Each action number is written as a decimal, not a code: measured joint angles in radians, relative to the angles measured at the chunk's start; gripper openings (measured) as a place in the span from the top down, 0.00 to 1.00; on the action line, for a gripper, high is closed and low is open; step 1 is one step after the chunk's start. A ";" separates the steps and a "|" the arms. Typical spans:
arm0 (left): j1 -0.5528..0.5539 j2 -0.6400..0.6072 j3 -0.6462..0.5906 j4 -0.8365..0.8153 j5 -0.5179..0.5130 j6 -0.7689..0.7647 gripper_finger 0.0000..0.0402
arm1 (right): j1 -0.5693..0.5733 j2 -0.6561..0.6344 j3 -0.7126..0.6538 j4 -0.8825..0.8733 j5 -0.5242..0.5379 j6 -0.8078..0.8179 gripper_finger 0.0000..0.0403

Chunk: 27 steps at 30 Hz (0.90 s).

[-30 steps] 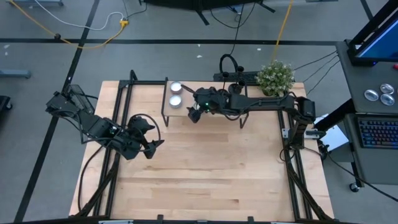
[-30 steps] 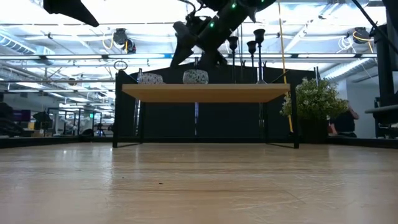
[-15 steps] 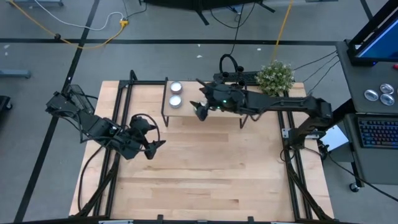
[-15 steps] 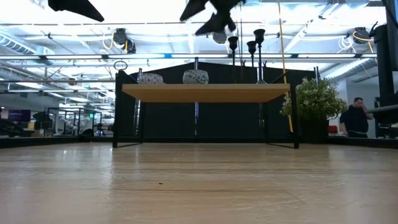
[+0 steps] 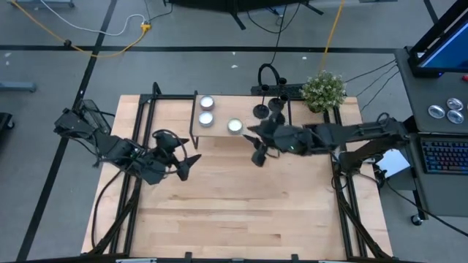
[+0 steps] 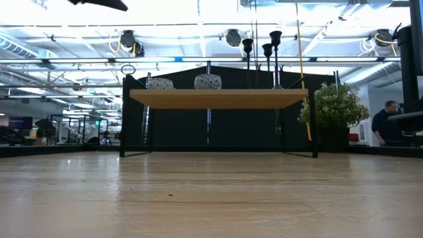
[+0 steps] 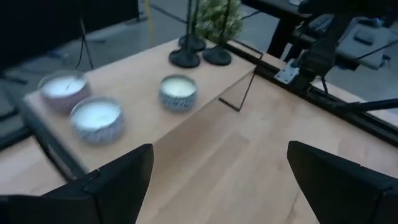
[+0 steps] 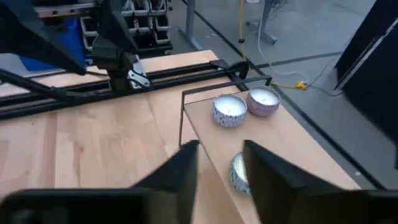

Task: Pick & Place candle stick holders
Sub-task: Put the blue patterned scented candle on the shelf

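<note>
Three black candle stick holders stand on their round bases at the right end of a low wooden shelf at the table's far side. In the low view their thin stems rise upright. The left wrist view shows their bases. My right gripper hovers just in front of the shelf. Its fingers stand a narrow gap apart with nothing between them. My left gripper hangs wide open over the table's left middle, facing the shelf.
Three small patterned candles sit on the shelf: two at its left end and one near its front edge. A potted plant stands at the far right corner. Black frame rails run along both table sides. Bare wood lies in front.
My right gripper has risen from over the shelf's front edge and drawn back toward the table's right and near side, out of the low view. A third candle now shows on the shelf where it was. My left gripper has drifted slightly toward the right.
</note>
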 joint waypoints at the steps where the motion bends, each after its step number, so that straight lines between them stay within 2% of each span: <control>1: 0.006 0.013 0.000 0.034 0.003 0.045 0.08 | 0.021 -0.016 -0.017 -0.001 0.027 -0.001 0.76; 5: 0.047 0.080 0.000 0.226 0.037 0.273 0.10 | 0.093 -0.087 -0.108 0.001 0.103 0.007 0.96; 8: 0.089 0.149 0.001 0.342 0.092 0.444 0.11 | 0.137 -0.161 -0.200 0.053 0.113 0.035 0.97; 11: 0.140 0.215 0.036 0.392 0.112 0.535 0.11 | 0.173 -0.252 -0.305 0.122 0.113 0.076 0.96; 20: 0.267 0.410 0.161 0.390 0.104 0.480 0.10 | 0.255 -0.508 -0.626 0.389 0.111 0.102 1.00; 27: 0.325 0.586 0.276 0.388 0.038 0.352 0.10 | 0.264 -0.602 -0.734 0.434 0.108 0.117 1.00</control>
